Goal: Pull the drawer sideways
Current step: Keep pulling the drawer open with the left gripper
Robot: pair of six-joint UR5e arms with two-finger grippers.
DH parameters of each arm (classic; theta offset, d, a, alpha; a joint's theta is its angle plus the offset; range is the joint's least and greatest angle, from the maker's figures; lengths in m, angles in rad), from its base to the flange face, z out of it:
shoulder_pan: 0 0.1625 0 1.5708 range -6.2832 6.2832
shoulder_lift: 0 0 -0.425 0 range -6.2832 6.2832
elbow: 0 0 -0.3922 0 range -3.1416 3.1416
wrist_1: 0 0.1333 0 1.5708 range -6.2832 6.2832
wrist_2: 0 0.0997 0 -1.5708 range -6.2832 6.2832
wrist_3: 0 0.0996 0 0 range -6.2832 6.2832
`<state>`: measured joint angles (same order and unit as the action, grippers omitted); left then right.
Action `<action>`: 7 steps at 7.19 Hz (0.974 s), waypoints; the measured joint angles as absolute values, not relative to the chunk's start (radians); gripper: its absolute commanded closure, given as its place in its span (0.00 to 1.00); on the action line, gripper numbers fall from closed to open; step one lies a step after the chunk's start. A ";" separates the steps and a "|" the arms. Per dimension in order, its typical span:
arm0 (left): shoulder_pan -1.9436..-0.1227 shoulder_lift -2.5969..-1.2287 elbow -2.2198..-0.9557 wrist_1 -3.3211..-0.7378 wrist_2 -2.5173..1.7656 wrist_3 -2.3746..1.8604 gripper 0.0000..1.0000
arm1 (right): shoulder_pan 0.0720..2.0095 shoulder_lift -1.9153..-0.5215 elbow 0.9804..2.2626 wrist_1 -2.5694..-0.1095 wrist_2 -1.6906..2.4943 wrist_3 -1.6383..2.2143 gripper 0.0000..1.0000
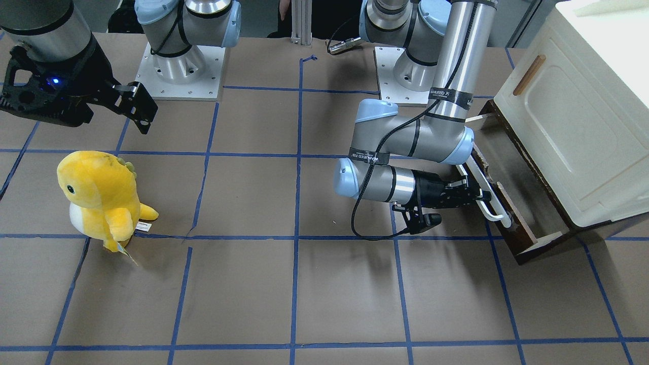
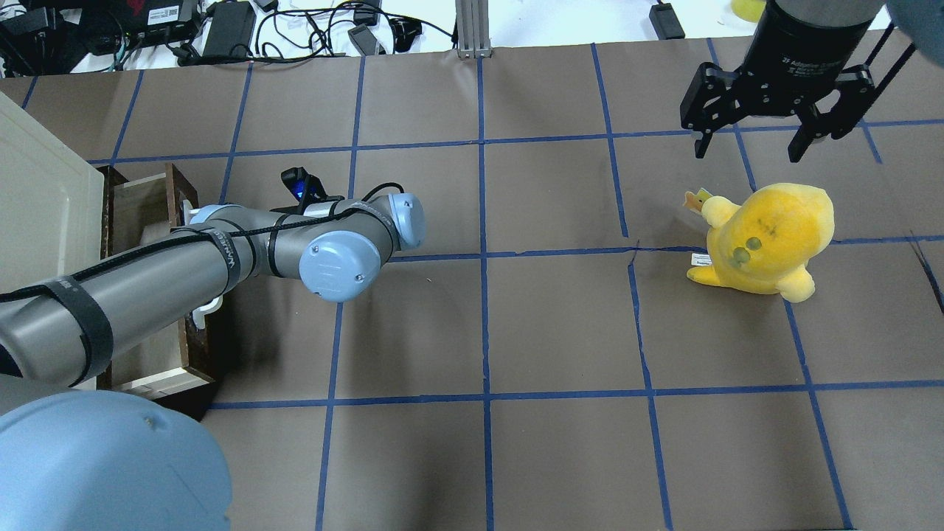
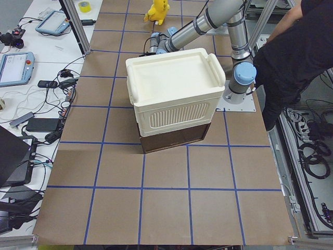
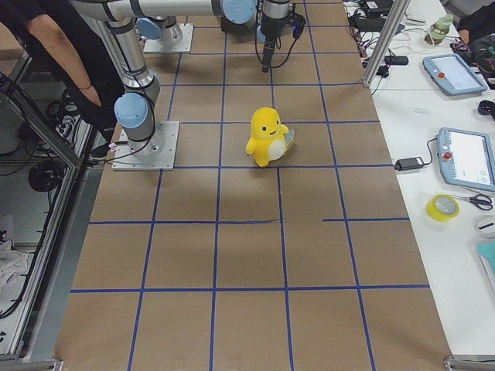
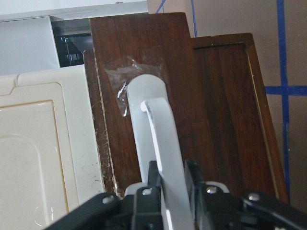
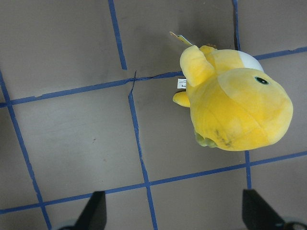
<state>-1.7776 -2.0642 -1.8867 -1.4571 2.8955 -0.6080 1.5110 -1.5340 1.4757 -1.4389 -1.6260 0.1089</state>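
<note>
Drawer (image 1: 525,200) stands part-open beside the left pincer (image 1: 477,195), which grips its white handle (image 5: 163,139)

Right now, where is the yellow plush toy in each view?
Front-facing: yellow plush toy at left middle.
Overhead: toy at right, above middle.
Exterior left: toy at top edge.
Exterior right: toy above centre.
Left wrist: not in it.
Right wrist: toy at upper right.
Shared landmark: blue tape grid.

2 silver-grey arms (image 1: 459,45) with pale blue joint caps (image 2: 335,264), strapped black cables (image 1: 353,223), black hands (image 2: 747,147).
</note>
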 measured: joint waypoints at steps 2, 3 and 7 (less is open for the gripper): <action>-1.783 -2.065 -1.873 -1.459 2.884 -0.604 0.78 | 1.511 -1.534 1.476 -1.439 -1.626 0.109 0.00; -1.788 -2.064 -1.869 -1.460 2.880 -0.601 0.78 | 1.511 -1.534 1.476 -1.439 -1.626 0.109 0.00; -1.797 -2.063 -1.868 -1.468 2.878 -0.599 0.78 | 1.511 -1.534 1.476 -1.439 -1.626 0.109 0.00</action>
<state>-1.7966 -2.0629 -1.8677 -1.4681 2.8777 -0.5993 1.5106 -1.5340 1.4757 -1.4389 -1.6260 0.1089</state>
